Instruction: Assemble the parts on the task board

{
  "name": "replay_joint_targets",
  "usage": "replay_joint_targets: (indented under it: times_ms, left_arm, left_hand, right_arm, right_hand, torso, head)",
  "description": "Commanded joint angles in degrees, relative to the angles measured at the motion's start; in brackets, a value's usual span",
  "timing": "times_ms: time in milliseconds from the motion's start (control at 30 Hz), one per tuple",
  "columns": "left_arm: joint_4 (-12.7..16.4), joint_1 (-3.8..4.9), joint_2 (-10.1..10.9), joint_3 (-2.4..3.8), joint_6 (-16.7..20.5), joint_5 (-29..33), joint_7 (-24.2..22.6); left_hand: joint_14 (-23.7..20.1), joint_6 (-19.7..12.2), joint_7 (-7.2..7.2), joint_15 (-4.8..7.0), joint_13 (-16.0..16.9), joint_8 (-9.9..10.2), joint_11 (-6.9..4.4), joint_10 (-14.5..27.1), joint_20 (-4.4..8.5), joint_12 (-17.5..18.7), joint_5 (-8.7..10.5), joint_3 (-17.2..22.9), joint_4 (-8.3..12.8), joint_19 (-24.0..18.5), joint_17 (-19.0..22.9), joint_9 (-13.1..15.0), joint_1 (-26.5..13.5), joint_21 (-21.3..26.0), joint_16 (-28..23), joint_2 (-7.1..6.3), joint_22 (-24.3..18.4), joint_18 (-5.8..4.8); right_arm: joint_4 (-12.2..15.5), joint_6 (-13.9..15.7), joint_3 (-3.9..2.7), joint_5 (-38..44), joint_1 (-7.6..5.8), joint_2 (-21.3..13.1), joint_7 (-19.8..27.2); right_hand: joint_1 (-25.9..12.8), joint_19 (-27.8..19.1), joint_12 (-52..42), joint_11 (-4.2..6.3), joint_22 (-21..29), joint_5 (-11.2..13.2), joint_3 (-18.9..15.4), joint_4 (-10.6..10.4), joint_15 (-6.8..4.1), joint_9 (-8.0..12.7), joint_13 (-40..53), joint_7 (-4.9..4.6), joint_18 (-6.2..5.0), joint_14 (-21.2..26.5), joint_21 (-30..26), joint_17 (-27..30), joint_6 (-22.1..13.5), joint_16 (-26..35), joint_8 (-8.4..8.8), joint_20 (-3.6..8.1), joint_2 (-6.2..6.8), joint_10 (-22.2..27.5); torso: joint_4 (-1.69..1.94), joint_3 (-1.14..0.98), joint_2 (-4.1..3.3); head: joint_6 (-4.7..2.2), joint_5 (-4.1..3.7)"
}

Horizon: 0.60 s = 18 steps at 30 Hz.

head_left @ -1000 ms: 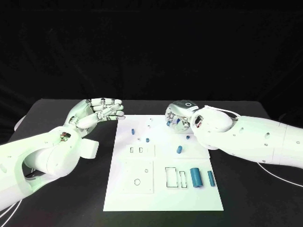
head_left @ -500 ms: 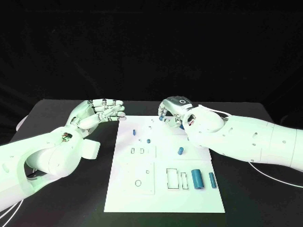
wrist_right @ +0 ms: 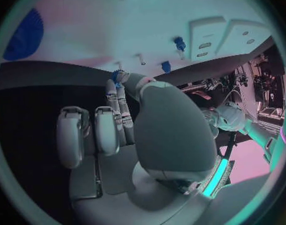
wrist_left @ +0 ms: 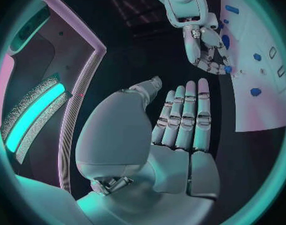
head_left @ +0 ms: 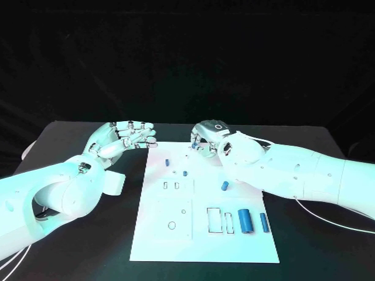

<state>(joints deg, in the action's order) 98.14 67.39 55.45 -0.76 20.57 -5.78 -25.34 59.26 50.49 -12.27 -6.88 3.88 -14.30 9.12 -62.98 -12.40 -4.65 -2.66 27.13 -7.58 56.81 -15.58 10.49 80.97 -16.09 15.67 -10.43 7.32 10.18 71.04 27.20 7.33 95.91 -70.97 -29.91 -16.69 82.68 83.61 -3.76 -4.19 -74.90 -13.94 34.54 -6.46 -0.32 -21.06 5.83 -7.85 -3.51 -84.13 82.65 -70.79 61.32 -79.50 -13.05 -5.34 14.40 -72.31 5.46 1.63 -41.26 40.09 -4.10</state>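
The white task board [head_left: 206,246] lies in the middle of the table. My right hand [head_left: 208,137] hovers over its far edge and pinches a small blue part [head_left: 194,144] at its fingertips; the right wrist view shows that part [wrist_right: 120,76] just above the board [wrist_right: 118,30]. My left hand [head_left: 126,136] is raised beside the board's far left corner, fingers together and partly curled, holding nothing. On the board lie small blue pegs [head_left: 164,162], [head_left: 185,173], [head_left: 225,186], a thick blue cylinder [head_left: 246,219] and a slim one [head_left: 264,222].
Several rectangular and oval slots are cut in the board's near half, with a framed slot [head_left: 212,219] beside the thick cylinder. Black table [head_left: 86,246] surrounds the board. My left forearm [head_left: 53,193] lies along the board's left side.
My right hand has moved left along the board's far edge with the small blue part. The left hand has stayed where it was.
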Motion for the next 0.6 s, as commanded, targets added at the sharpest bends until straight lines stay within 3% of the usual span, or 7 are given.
replay_joint_targets:
  times_ms: [33, 267, 600]
  left_arm:
    - [0.1, 0.37, -0.1, 0.06, -1.0, 0.2, -0.4]
    - [0.1, 0.74, -0.1, 0.06, -1.0, 0.2, -0.4]
    - [-0.1, 0.96, -0.2, 0.06, -1.0, 0.2, -0.3]
  left_hand:
    - [-0.4, 0.0, -0.44, 0.17, 0.0, 0.3, 0.22, -0.1, -0.01, 0.4, -0.19, 0.2, 0.0, -0.4, 0.0, -0.1, -0.5, 0.1, -0.2, 0.00, -0.1, 0.14]
    - [-0.4, 0.0, -0.44, 0.17, 0.0, 0.3, 0.22, -0.1, -0.01, 0.4, -0.19, 0.2, 0.0, -0.4, 0.0, -0.1, -0.5, 0.1, -0.2, 0.00, -0.1, 0.14]
    - [-0.4, 0.0, -0.44, 0.17, 0.0, 0.3, 0.22, -0.1, -0.01, 0.4, -0.19, 0.2, 0.0, -0.4, 0.0, -0.1, -0.5, 0.1, -0.2, 0.00, -0.1, 0.14]
  right_arm:
    - [-0.6, 0.3, -0.01, 0.2, 0.23, 0.6, 0.7]
    - [-1.9, 0.3, -0.01, 0.0, 0.41, 1.5, 0.5]
    - [-2.9, 0.5, -0.01, -0.2, 0.45, 2.5, -0.1]
  right_hand:
    - [-0.6, 0.5, 0.1, 0.19, -4.3, 0.3, 0.0, 0.2, -0.24, -0.1, -0.1, 0.02, 1.05, -2.7, 0.2, 0.0, 0.2, -0.3, -0.22, -0.07, -0.03, -0.2]
    - [-0.7, 0.5, 0.1, 0.18, -4.4, 0.4, 0.0, 0.2, -0.23, -0.1, -0.1, 0.02, 1.06, -2.7, 0.3, 0.0, 0.2, -0.3, -0.20, -0.08, -0.01, -0.2]
    - [-0.8, 0.4, 0.2, 0.17, -4.3, 0.4, 0.0, 0.2, -0.22, -0.1, -0.1, 0.01, 1.03, -2.7, 0.2, 0.1, 0.1, -0.3, -0.16, -0.09, -0.01, -0.1]
  torso:
    - [0.28, 0.12, -0.21]
    - [0.52, 0.28, -0.27]
    - [0.54, 0.30, -0.35]
  head:
    - [-0.02, -0.01]
    - [0.04, -0.05]
    - [-0.03, 0.08]
